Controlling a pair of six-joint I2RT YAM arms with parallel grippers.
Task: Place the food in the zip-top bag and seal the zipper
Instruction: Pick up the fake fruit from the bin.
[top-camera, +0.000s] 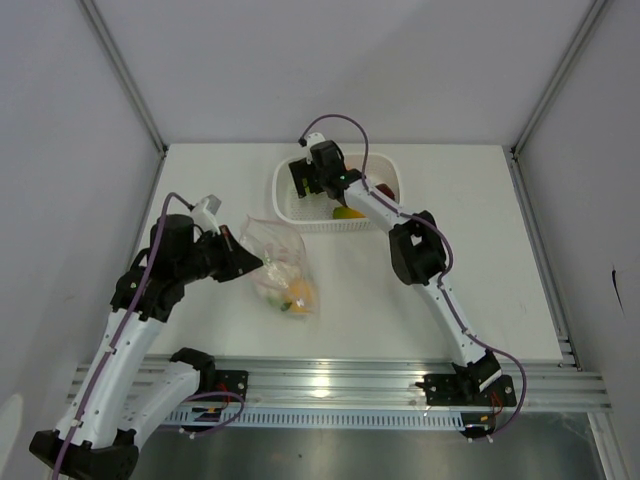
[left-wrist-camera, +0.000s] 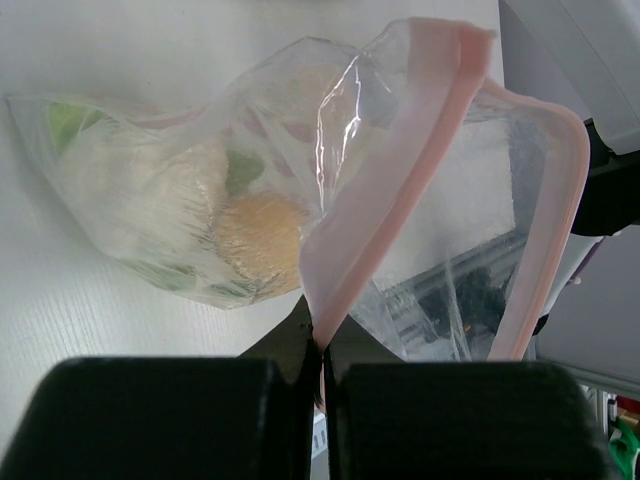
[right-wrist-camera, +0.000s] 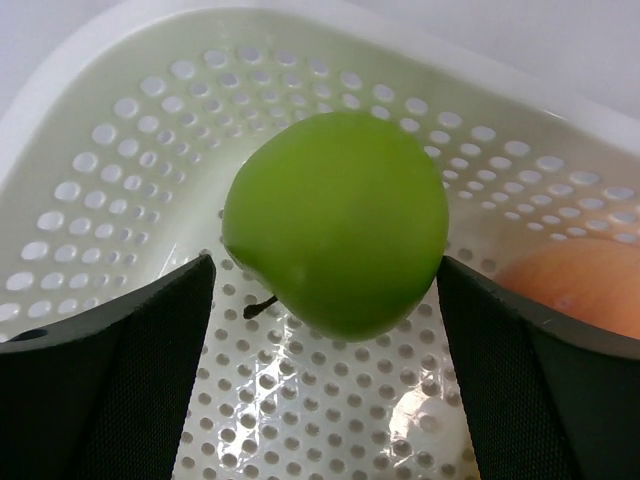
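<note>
The bag (top-camera: 283, 265) lies on the desk (top-camera: 480, 250) left of centre, clear and crinkled, with its mouth standing open. The pink-red zipper (left-wrist-camera: 400, 170) runs along the mouth in two parted strips. Faint pink marks on the plastic are too blurred to read. Some food is inside: an orange fruit (top-camera: 301, 292) at the near end, beside a pale leafy vegetable (top-camera: 275, 275). In the left wrist view these show as a pale round lump and green patches behind the film. The left fingers (top-camera: 257, 266) are pressed together on the zipper, pinching one strip at the bag's left side and holding it up off the desk. Behind and to the right of the bag, apart from it, stands the white perforated basket (top-camera: 285, 200). In it a green apple (right-wrist-camera: 335, 220) lies in a corner with its dark stem showing. A peach (right-wrist-camera: 585, 280) lies just to its right, and the top view shows a yellow-orange fruit (top-camera: 347, 212) and a dark red one (top-camera: 385, 190). The right fingers (top-camera: 303, 180) reach down into the basket and stand wide, one on each side of the green apple and very close to it. Whether they touch it cannot be told.
</note>
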